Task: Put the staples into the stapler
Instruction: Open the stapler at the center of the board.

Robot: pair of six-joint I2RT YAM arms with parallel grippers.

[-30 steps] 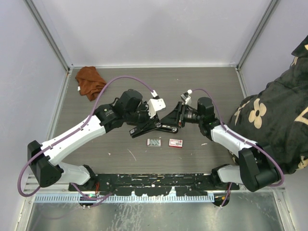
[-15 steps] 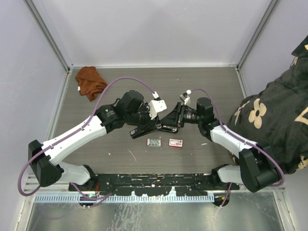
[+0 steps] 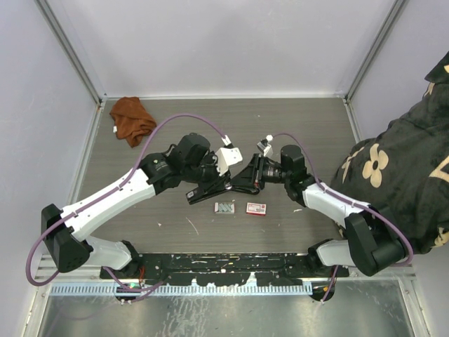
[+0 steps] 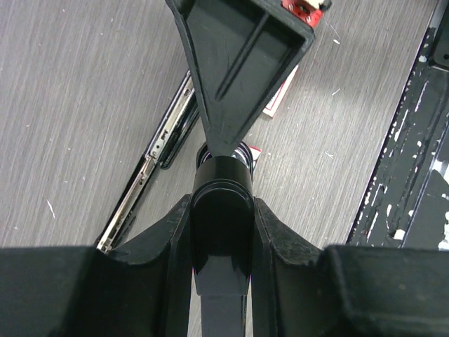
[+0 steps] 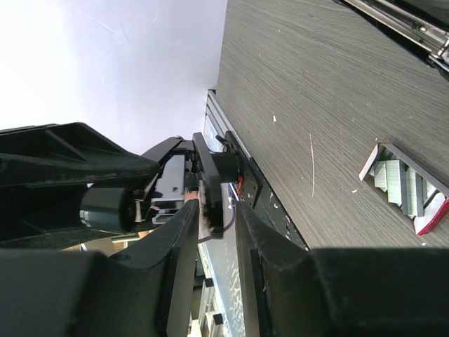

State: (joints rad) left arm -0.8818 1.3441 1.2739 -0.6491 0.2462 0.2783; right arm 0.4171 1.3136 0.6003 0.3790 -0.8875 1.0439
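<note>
- Left tool [image 3: 222, 184] clamped narrow on the stapler [image 3: 203, 192] lid; right tool [image 3: 245, 181] pinches its other end, probably to spread it and expose the magazine rail [image 4: 151, 168].
- Staples [image 3: 224, 207] (tray uncovered) lie on the counter [image 3: 295, 126] just near of the stapler, left of their box [image 3: 257, 208].

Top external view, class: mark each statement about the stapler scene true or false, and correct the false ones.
1. The staples tray lies on the table, held by neither gripper. True.
2. The red-and-white box lies to the left of the tray. False: it lies to the tray's right, a little apart.
3. The left gripper and the right gripper are both shut on the stapler. True.
4. The brown cloth lies under the stapler. False: it lies at the far left corner, well apart from it.
</note>
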